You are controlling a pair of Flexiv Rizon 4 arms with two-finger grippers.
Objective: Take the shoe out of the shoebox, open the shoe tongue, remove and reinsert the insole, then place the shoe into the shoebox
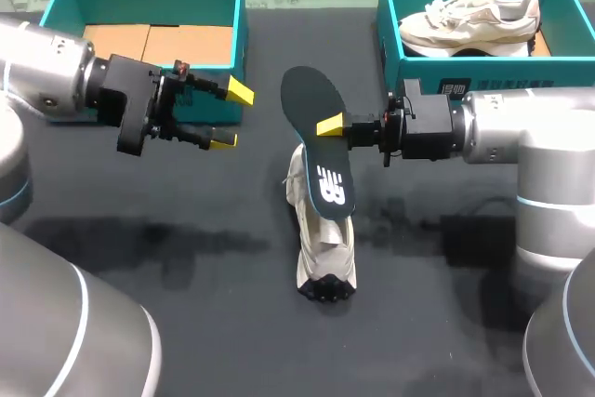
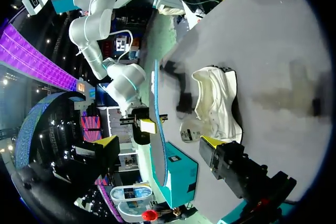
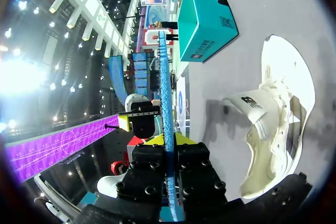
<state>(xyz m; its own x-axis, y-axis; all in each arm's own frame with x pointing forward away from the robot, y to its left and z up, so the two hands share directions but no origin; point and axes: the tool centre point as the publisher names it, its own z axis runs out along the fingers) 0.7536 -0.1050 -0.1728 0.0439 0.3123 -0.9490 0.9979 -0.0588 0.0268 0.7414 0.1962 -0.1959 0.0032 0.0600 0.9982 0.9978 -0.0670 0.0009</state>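
A white letter logo [image 1: 333, 188] stands on the dark insole [image 1: 314, 104], and another on the shoe tongue [image 3: 252, 104]. The right shoebox [image 1: 423, 76] bears a near-wall label [image 1: 453, 88], too small to read.

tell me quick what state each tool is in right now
Left tool: open, holding nothing.
Right tool: closed on the insole.
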